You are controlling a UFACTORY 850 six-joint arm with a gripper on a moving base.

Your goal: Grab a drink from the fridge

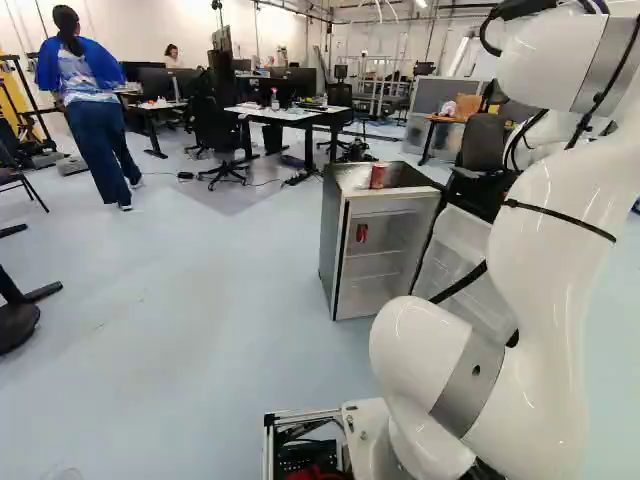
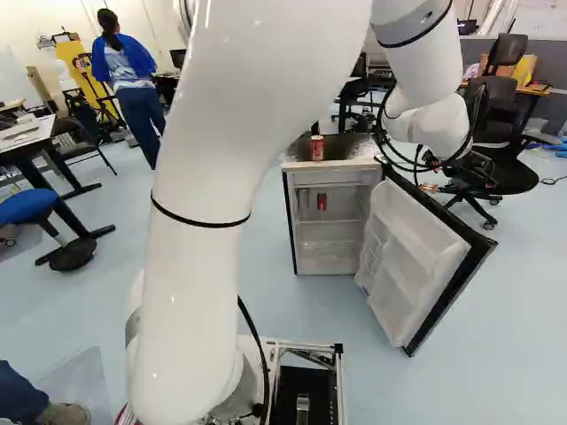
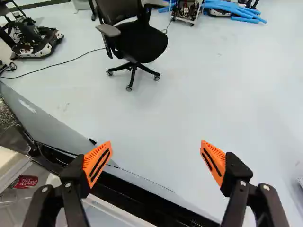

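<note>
In the right base view my gripper [image 2: 431,187] hangs over the opened door [image 2: 416,257] of a small fridge [image 2: 291,221]. The wrist view has the gripper [image 3: 155,163] wide open, nothing between its orange pads; the door's dark edge [image 3: 142,203] runs below and between the fingers. One red can [image 2: 322,202] stands inside on an upper shelf, also visible as a red can [image 3: 26,181] beside one finger in the wrist view. Another red can [image 1: 377,176] is upright on the fridge's top. Neither can is touched.
The door swings out right of the fridge, towards the base. An office chair [image 3: 137,42] stands on the floor beyond the gripper, and a black chair [image 2: 496,168] is behind the door. Desks [image 1: 285,114] are farther back; a stool [image 2: 71,252] is at the left.
</note>
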